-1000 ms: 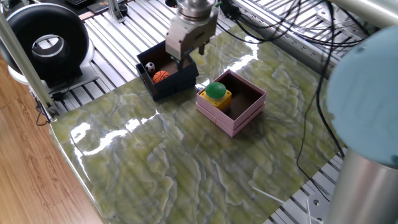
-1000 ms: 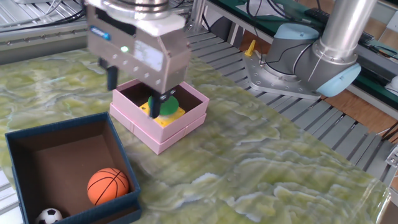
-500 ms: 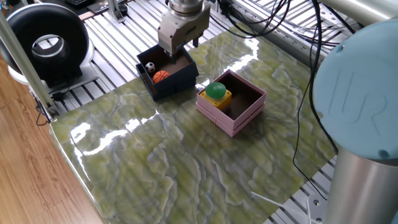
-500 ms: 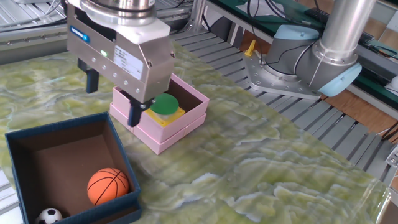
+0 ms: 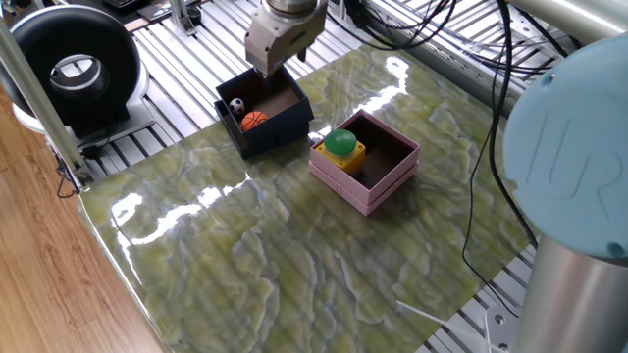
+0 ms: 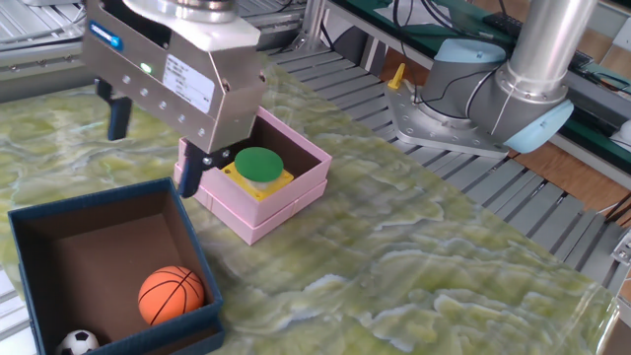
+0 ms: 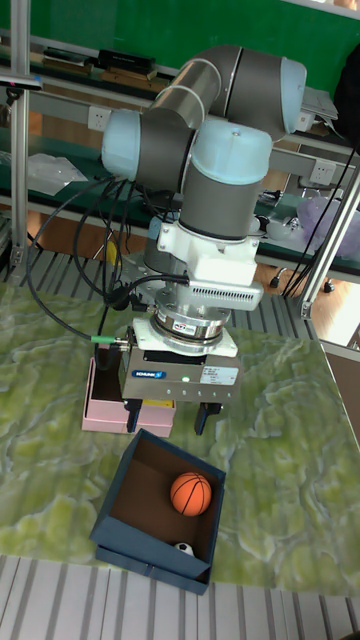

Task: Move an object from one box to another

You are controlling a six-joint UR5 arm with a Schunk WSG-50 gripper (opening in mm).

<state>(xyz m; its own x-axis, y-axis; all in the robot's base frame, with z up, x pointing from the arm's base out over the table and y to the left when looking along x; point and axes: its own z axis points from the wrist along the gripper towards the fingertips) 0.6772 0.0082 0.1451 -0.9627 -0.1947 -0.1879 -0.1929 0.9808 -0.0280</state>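
The dark navy box (image 5: 280, 126) (image 6: 101, 202) (image 7: 118, 495) holds an orange basketball (image 5: 254, 121) (image 6: 171, 294) (image 7: 191, 492) and a small soccer ball (image 5: 235, 106) (image 6: 77, 342) (image 7: 182, 547). Beside it the pink box (image 5: 392, 180) (image 6: 296, 193) (image 7: 98, 412) holds a yellow block with a green round top (image 5: 340, 145) (image 6: 258, 165). My gripper (image 5: 271, 71) (image 6: 153, 144) (image 7: 168, 420) hangs open and empty above the navy box's far rim, on the side toward the pink box.
The boxes stand on a green marbled tabletop (image 5: 294, 265) framed by slatted metal rails. A black round device (image 5: 74, 64) sits off the table's corner. The robot base (image 6: 473, 94) and cables lie beyond the far edge.
My open gripper has moved from over the pink box toward the navy box. The green-topped yellow block stays in the pink box, now uncovered. The balls have not moved.
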